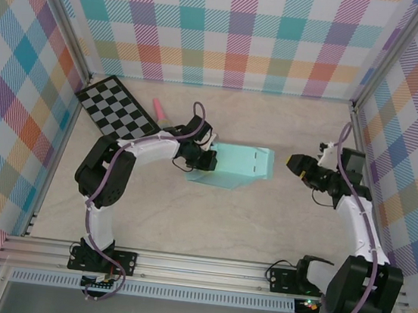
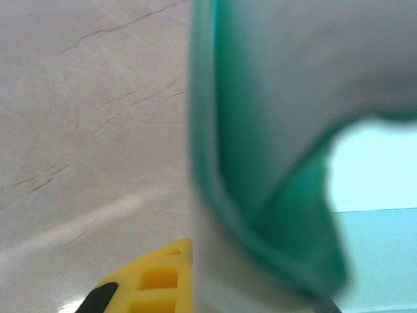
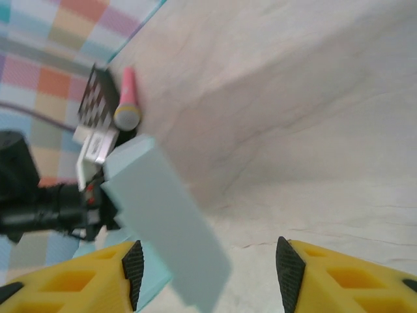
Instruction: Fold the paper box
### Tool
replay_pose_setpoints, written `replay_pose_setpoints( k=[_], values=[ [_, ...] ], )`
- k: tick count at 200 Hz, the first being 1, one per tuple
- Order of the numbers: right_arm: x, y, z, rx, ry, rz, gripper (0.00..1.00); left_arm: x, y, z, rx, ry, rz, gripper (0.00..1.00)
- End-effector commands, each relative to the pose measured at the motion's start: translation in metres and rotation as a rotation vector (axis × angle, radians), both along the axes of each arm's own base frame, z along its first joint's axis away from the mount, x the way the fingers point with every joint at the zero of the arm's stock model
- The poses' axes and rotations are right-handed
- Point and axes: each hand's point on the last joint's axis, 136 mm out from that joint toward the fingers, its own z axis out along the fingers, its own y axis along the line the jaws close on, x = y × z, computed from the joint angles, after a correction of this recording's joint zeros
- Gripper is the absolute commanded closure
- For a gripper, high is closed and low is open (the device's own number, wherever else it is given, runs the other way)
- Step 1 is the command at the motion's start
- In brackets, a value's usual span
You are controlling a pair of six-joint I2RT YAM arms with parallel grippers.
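The paper box point(image 1: 232, 167) is a pale mint card box lying in the middle of the table, its lid panel raised at a slant. My left gripper point(image 1: 198, 160) is at the box's left end, shut on its card edge. In the left wrist view the blurred mint card point(image 2: 260, 130) crosses right in front of one yellow finger point(image 2: 153, 280). My right gripper point(image 1: 298, 165) hovers just right of the box, open and apart from it. Its fingers point(image 3: 133, 270) stand wide, and the tilted mint panel point(image 3: 163, 215) lies ahead of them, nearer the left one.
A black-and-white checkerboard point(image 1: 119, 107) lies at the back left beside a pink marker point(image 1: 158, 108), which also appears in the right wrist view point(image 3: 128, 98). Plaid walls with metal posts enclose the table on three sides. Bare tabletop point(image 1: 208, 225) spreads in front of the box.
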Motion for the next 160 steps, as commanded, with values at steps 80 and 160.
replay_pose_setpoints(
  k=[80,160],
  values=[
    [-0.009,0.063,-0.002,0.07,-0.136,0.346,0.58,-0.006,-0.016,0.036,-0.147,-0.03,-0.098,1.0],
    [-0.011,0.098,0.003,0.096,-0.178,0.484,0.63,-0.009,-0.02,0.043,-0.18,-0.033,-0.115,1.0]
  ],
)
